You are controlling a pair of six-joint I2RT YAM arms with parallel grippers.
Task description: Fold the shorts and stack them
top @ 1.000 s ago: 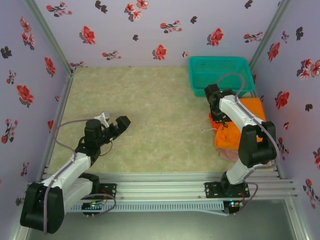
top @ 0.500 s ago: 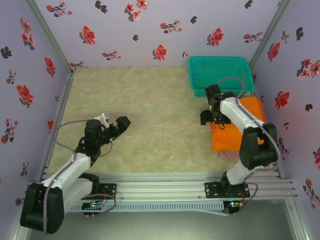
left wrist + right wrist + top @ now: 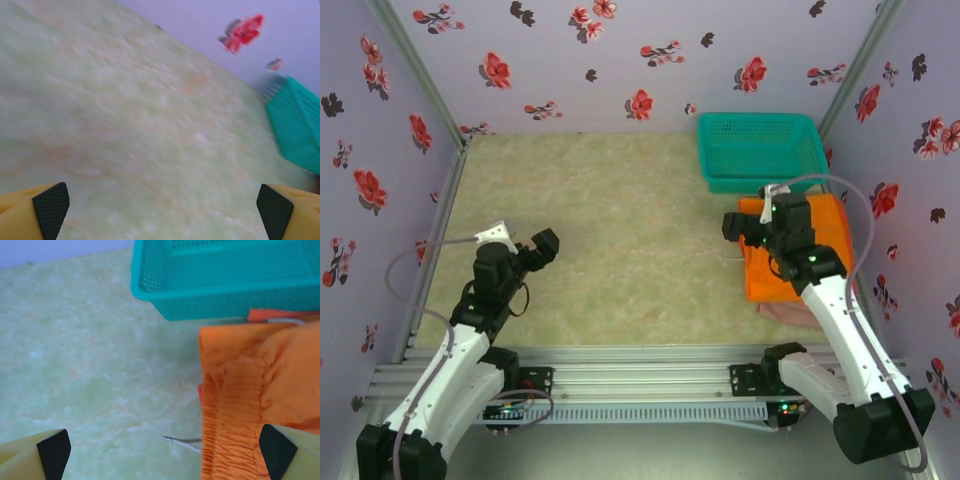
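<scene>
Folded orange shorts [image 3: 772, 268] lie on the right of the table, on top of pink-beige shorts whose edge [image 3: 786, 313] sticks out toward the near side. In the right wrist view the orange shorts' gathered waistband [image 3: 240, 405] faces me and a white drawstring [image 3: 182, 441] trails onto the table. Another orange layer [image 3: 272, 314] peeks out beside the basket. My right gripper [image 3: 752, 210] [image 3: 165, 452] hangs open over the shorts' left edge, holding nothing. My left gripper [image 3: 520, 240] [image 3: 162, 207] is open above bare table at the left.
A teal mesh basket [image 3: 760, 150] [image 3: 225, 285] [image 3: 297, 130] stands at the back right, just beyond the shorts. Flowered walls close in the table on three sides. The mottled green tabletop [image 3: 620, 220] spreads between the two arms.
My right gripper opened, let go of the orange shorts and lifted back, the arm swinging out to the right. The left arm rose and moved toward the left.
</scene>
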